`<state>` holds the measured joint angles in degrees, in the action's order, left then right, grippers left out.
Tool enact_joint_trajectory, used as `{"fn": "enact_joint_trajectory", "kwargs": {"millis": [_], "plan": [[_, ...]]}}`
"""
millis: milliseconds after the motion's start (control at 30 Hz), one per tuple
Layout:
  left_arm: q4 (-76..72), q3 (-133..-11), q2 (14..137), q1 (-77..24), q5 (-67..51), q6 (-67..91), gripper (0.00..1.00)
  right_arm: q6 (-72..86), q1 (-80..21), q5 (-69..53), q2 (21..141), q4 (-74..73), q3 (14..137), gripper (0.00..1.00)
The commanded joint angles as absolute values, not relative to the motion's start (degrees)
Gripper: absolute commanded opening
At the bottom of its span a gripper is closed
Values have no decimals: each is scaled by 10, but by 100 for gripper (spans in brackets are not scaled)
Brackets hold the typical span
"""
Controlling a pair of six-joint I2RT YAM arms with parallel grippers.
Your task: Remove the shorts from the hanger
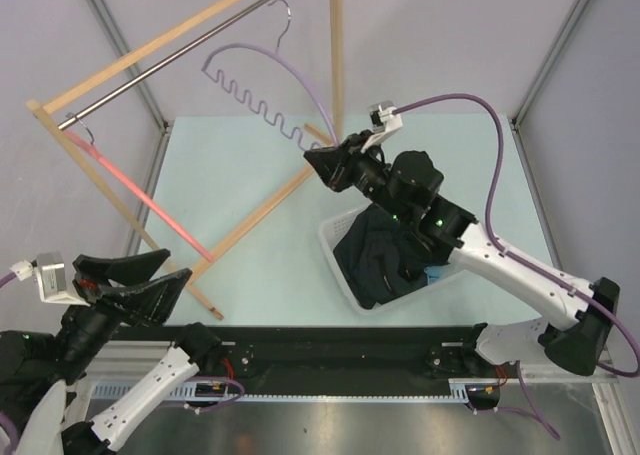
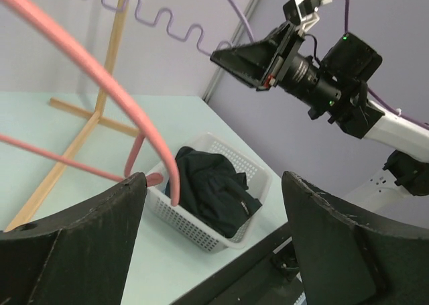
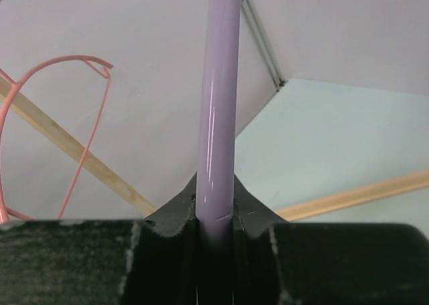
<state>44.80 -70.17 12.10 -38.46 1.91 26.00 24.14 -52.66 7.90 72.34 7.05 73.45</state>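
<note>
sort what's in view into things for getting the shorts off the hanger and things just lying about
job: dark shorts, in the basket; purple hanger, in the shut right gripper; pink hanger, near the open left gripper
just about: wooden rack, metal rod, table

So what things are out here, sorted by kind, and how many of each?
Hangers: 2 (purple hanger, pink hanger)
Shorts: 1 (dark shorts)
Baskets: 1 (white basket)
Racks: 1 (wooden rack)
Total: 5
</note>
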Motion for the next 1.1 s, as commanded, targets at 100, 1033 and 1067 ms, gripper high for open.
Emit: {"fn": "enact_joint_trajectory", "kwargs": {"millis": [100,1033,1067], "plan": [[525,-697,85,-385,61,288,86,258,-531,37,785,181,815,0],[566,-731,72,-385,104,271,86,107,-703,-1,950,81,944,0],[563,-730,72,-385,103,271,86,98,-721,23,953,75,947,0]]}}
